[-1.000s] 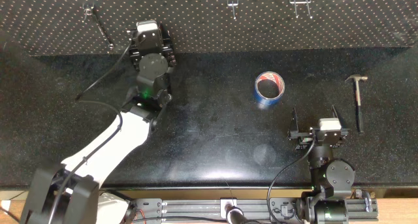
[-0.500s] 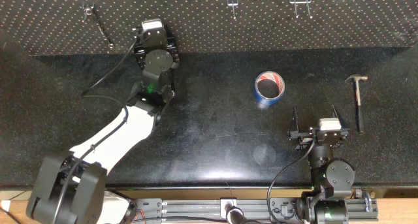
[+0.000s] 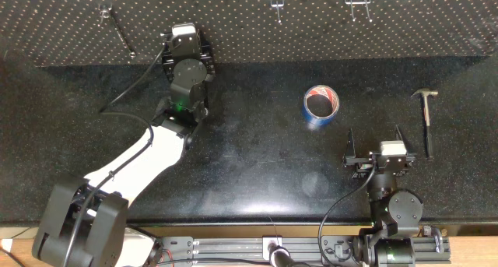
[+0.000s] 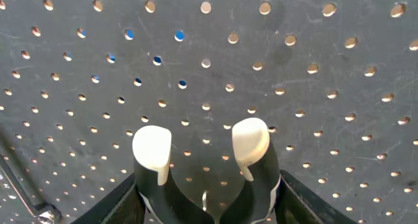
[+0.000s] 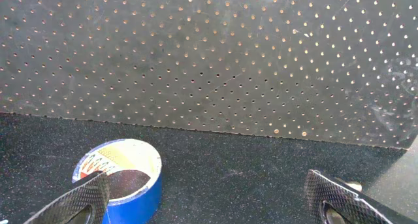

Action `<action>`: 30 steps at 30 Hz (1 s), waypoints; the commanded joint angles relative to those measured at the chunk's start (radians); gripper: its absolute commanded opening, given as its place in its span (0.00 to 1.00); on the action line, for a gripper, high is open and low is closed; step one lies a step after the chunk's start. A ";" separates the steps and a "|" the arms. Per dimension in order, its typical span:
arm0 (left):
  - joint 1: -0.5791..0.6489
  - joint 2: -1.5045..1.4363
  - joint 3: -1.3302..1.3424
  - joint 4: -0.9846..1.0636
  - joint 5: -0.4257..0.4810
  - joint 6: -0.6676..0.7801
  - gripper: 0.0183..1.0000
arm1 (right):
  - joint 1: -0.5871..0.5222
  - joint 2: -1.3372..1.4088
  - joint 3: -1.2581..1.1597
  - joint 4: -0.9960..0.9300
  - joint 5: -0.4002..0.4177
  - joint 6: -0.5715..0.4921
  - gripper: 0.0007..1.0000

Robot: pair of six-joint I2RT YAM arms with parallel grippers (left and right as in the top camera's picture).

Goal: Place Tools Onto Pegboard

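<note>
Two tools left on the surface (image 3: pixel 249 154), both on the right half, so the next pick looks like the right arm's job. The right gripper (image 3: pixel 375 138) hovers above the surface at the near right w/ its fingers spread wide and nothing between them. The hammer (image 3: pixel 426 123) lies just to its right, apart from it. Its long axis runs near-to-far, head at the far end toward the pegboard (image 3: pixel 233 22), so the handle is roughly parallel to the way the gripper points. The gripper would prob. need to shift right and close across the handle. The tape roll (image 3: pixel 320 105) lies flat farther off, far-left of the right gripper, w/ its opening facing up. In the right wrist view it's ahead of the left finger, not between the fingers. The left gripper (image 4: pixel 201 145) is up at the pegboard on the far left, fingers apart w/ a modest gap, holding pliers by the handles. It's well away from both loose tools. The wrench (image 3: pixel 120 33) hangs on the board just left of it. A bare hook (image 3: pixel 278 8) and a second hook (image 3: pixel 358 8) sit far-right, the second approx. in line w/ the right gripper.
</note>
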 commanded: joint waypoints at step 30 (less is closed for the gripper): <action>0.025 -0.614 0.076 -0.703 0.330 -0.074 1.00 | -0.003 -0.006 -0.005 -0.002 0.005 -0.003 0.97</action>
